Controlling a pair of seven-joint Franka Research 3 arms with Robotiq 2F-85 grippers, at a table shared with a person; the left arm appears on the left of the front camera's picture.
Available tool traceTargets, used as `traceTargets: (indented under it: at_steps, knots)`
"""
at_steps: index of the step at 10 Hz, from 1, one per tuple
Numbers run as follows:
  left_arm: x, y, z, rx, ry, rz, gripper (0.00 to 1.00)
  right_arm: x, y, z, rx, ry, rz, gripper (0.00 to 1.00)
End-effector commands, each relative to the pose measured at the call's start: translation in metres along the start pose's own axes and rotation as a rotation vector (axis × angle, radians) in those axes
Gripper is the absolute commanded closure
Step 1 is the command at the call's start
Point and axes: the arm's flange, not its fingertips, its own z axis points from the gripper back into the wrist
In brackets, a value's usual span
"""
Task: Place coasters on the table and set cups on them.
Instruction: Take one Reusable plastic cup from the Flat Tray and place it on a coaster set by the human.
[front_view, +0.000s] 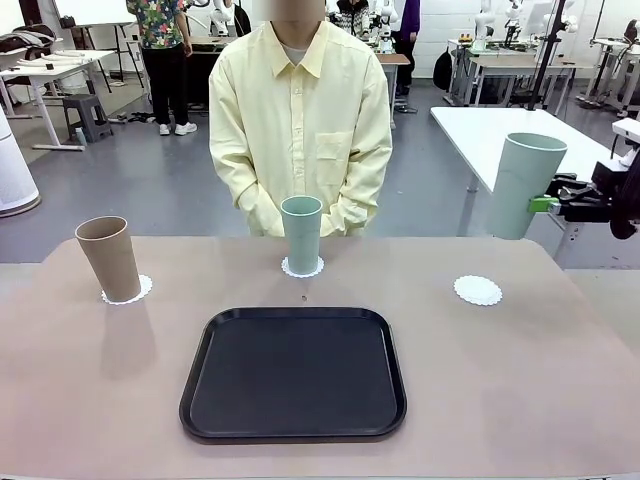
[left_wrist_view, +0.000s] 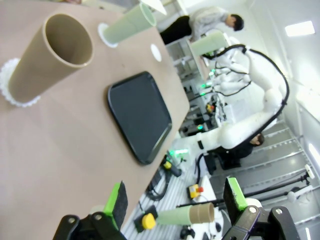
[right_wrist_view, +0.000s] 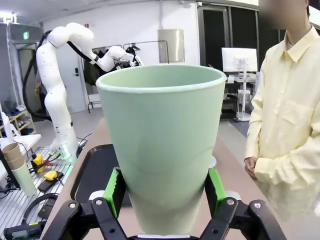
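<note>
Green cup (front_view: 524, 184) pinched in right claw (front_view: 541, 204) above bare coaster (front_view: 477, 290) (two others occupied); left claw (left_wrist_view: 175, 200) spread.

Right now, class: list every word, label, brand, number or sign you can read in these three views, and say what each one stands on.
None can be read.
Cups: the held green cup, the middle green cup and the tan cup are plain.
Coasters, such as the bare one: lace only, no print.
Black tray: plain.
Green glowing sign on the back wall: too small to read.
</note>
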Motion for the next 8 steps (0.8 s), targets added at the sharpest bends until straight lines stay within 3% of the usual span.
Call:
traceTargets:
  at_steps: [1,5,8]
  knots:
    - [0.001,-0.003,0.0,0.005,-0.009,0.013,0.0,-0.019,-0.028,0.016,0.044,-0.047,0.029,0.18]
    - [0.001,-0.003,0.0,0.005,-0.009,0.013,0.0,-0.068,-0.044,0.014,0.052,0.045,0.138,0.18]
    - [0.001,-0.003,0.0,0.005,-0.009,0.013,0.0,-0.091,-0.051,0.014,0.042,0.089,0.117,0.18]
